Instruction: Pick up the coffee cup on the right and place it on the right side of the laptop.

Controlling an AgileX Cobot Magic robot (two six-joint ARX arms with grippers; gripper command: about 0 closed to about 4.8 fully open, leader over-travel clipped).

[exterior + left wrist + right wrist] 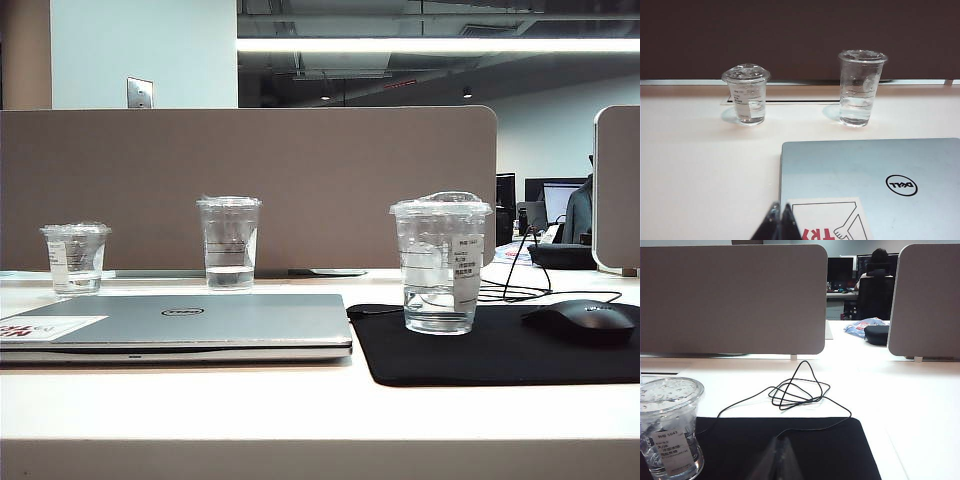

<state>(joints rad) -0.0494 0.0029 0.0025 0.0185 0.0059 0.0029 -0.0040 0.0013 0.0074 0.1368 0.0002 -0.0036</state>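
The coffee cup (440, 265), clear with a domed lid and a white printed sticker, stands upright on the black mouse pad (500, 355), just right of the closed silver Dell laptop (180, 320). In the right wrist view the cup (670, 435) stands to one side of my right gripper (780, 440), which hangs shut and empty over the pad (805, 445), apart from the cup. My left gripper (781, 205) is shut and empty over the laptop's (875, 180) stickered corner. Neither gripper shows in the exterior view.
A taller lined clear cup (229, 243) and a short clear cup (75, 258) stand behind the laptop by the grey partition (250, 180). A black mouse (583, 320) lies on the pad's right part. Its thin cable (795, 390) loops on the white desk behind the pad.
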